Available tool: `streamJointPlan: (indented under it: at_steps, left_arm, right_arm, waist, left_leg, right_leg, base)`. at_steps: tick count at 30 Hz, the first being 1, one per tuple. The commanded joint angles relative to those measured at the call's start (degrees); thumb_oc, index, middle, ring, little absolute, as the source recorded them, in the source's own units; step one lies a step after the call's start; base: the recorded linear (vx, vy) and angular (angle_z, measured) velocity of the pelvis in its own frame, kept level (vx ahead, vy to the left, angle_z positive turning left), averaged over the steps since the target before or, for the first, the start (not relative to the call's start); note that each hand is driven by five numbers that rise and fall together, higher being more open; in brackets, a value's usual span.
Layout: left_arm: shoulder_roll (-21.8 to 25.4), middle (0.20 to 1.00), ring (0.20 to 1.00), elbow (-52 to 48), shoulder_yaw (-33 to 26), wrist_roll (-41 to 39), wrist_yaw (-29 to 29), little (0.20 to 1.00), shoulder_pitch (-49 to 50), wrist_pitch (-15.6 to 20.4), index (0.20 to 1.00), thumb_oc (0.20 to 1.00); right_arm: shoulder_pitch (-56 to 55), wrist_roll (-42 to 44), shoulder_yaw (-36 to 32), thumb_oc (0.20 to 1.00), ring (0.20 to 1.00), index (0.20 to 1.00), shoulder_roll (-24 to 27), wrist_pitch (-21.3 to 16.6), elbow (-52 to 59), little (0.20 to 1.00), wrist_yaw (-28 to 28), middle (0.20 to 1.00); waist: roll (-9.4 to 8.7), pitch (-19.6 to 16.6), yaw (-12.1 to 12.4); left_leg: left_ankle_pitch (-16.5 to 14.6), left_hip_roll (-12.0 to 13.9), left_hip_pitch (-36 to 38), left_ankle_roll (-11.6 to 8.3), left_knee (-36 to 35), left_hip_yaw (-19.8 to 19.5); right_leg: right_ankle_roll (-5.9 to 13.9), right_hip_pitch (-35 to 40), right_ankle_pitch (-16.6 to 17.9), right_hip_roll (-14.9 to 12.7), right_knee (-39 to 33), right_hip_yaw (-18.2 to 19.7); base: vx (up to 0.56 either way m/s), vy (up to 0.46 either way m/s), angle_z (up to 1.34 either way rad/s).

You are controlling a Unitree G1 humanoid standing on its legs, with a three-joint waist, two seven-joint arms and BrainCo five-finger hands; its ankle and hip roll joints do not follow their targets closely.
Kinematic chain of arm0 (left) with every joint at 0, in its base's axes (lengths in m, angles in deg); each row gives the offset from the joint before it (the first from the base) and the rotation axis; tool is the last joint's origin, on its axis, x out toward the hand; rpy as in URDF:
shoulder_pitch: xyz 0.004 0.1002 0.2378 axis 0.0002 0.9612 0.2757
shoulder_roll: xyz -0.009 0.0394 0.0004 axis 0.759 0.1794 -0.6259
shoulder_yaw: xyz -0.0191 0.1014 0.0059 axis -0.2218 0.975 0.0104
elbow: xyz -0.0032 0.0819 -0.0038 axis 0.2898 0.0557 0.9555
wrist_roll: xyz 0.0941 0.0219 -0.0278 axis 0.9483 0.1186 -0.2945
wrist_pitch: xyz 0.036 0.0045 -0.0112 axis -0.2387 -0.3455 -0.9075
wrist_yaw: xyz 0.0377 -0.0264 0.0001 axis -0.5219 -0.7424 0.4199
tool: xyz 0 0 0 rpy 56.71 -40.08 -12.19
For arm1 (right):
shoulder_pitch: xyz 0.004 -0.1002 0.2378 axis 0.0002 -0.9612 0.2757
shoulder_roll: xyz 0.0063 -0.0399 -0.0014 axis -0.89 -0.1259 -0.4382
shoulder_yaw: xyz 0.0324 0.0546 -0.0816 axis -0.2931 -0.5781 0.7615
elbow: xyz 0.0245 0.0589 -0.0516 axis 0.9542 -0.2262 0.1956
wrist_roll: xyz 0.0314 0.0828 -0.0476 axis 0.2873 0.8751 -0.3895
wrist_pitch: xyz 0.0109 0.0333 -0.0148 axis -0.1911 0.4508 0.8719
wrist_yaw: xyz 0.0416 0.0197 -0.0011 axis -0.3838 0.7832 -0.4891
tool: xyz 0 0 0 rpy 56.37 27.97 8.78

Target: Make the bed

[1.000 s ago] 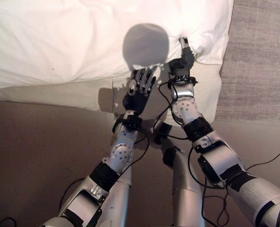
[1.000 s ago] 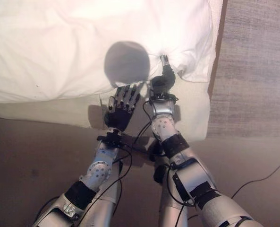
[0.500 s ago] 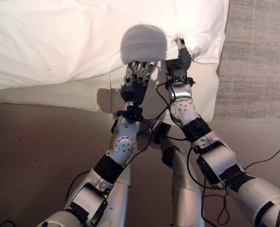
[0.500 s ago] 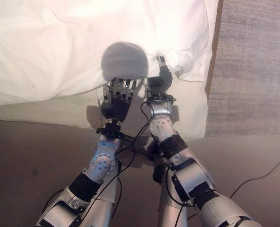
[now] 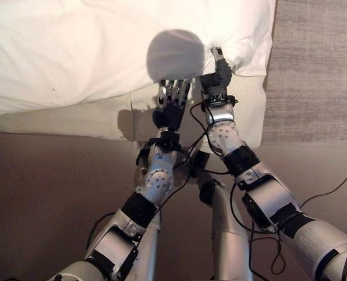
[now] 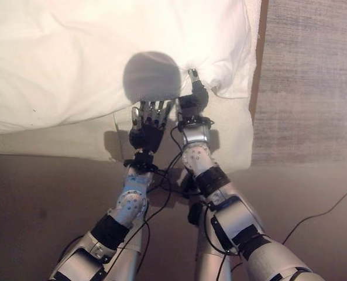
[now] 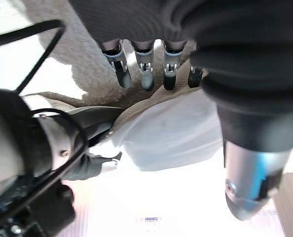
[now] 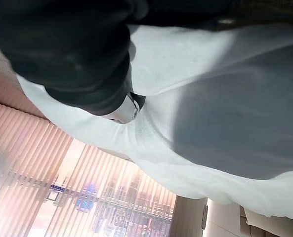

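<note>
A puffy white duvet (image 5: 74,52) lies across the bed at the top of the eye views. My right hand (image 5: 220,73) is shut on a fold at its near edge, close to the right corner, and creases gather at the grip. The left wrist view has the same hand (image 7: 87,148) pinching the white cloth (image 7: 176,133). My left hand (image 5: 168,111) is open just left of it, fingers (image 7: 144,74) straight and pointing at the duvet's edge over the sheet. In the right wrist view the white cloth (image 8: 210,98) hangs past the dark hand cover.
A flat cream sheet (image 5: 74,117) covers the bed's side below the duvet. A grey woven surface (image 5: 313,70) borders the bed on the right. Brown floor (image 5: 44,187) spreads in front of the bed.
My left hand has moved only a little at the duvet's edge. The right hand has kept its grip on the fold. The picture has shifted slightly.
</note>
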Motion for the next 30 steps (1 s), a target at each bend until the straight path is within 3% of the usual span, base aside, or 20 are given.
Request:
streamJointPlan:
  at_steps: [1,16,30]
  left_arm:
    - [0.34,1.000,1.000,-1.11,2.09,-1.00,-2.71,1.000,0.15,-1.25,1.000,1.000]
    - [0.38,1.000,1.000,-0.44,2.17,-0.92,-2.09,1.000,-0.31,-0.89,1.000,1.000]
    - [1.46,1.000,1.000,-4.83,-1.79,2.82,-0.15,1.000,-4.67,2.68,1.000,1.000]
  right_arm:
    - [3.27,-2.96,-1.79,0.200,0.200,0.200,-0.87,-0.97,2.16,0.200,-1.40,0.200]
    - [2.72,-3.34,-1.04,0.200,0.200,0.200,-1.85,-1.50,2.81,0.200,-0.65,0.200]
    - [0.72,-4.26,-1.44,0.200,0.200,0.200,-1.30,-1.81,4.49,0.200,-0.79,0.200]
  waist:
    - [-4.34,0.24,0.94]
    - [-5.24,0.24,0.70]
    - [-5.72,0.24,0.92]
  left_leg:
    - [-4.04,-2.51,1.51,4.76,-0.17,0.87]
    - [-4.57,-2.46,1.59,4.98,0.75,1.09]
    - [-4.15,-2.18,2.05,4.67,-0.22,1.04]
  right_leg:
    - [9.66,0.60,1.10,-3.34,-2.10,1.60]
    - [9.63,0.62,1.00,-3.28,-1.62,1.75]
    - [9.50,1.02,0.57,-3.03,-1.46,1.62]
  base:
    - [0.00,0.000,0.00]
    - [0.00,0.000,0.00]
    - [0.00,0.000,0.00]
